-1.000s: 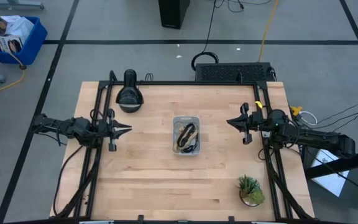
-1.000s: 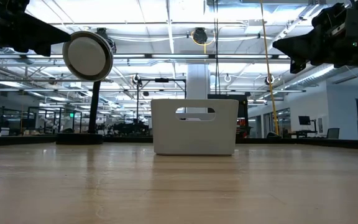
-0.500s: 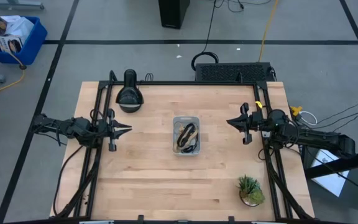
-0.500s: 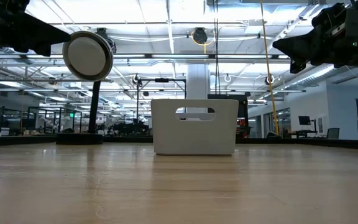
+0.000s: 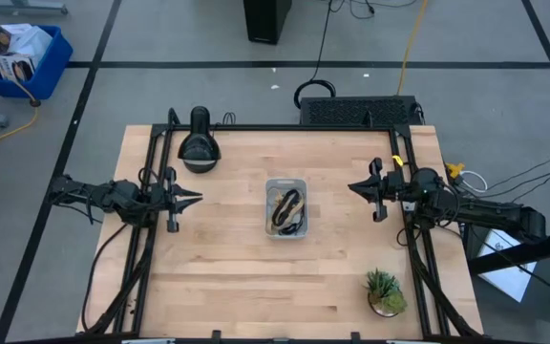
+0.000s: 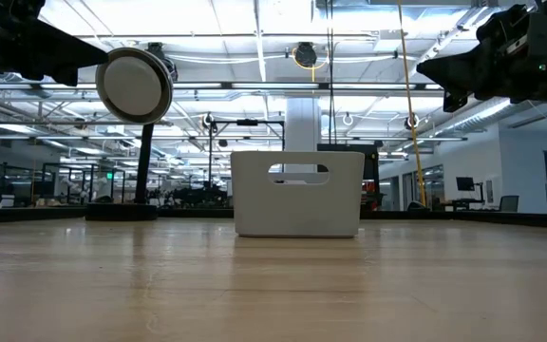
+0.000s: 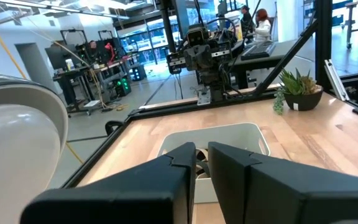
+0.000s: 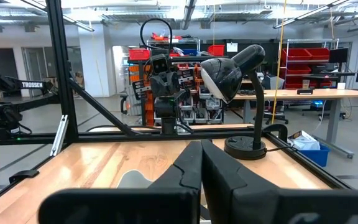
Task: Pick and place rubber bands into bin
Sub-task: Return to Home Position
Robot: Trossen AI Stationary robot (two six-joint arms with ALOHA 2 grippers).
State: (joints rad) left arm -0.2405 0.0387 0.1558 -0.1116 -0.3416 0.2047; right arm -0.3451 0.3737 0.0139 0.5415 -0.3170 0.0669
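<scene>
The pale opaque bin [image 5: 285, 207] stands at the table's middle; it also shows in the low view [image 6: 297, 194] and the left wrist view [image 7: 229, 138]. Dark and tan rubber bands [image 5: 287, 210] lie inside it. My left gripper [image 5: 197, 200] hovers slightly open above the table's left side, pointing at the bin; its fingertips show nearly closed in the left wrist view [image 7: 202, 151]. My right gripper [image 5: 352, 187] hovers shut at the right side, pointing at the bin, fingers together in the right wrist view [image 8: 201, 149]. Both hold nothing.
A black desk lamp [image 5: 199, 143] stands at the far left of the table. A small potted plant [image 5: 385, 292] stands at the near right corner. Bare wood lies around the bin. A dark-blue crate [image 5: 22, 57] sits on the floor beyond the table.
</scene>
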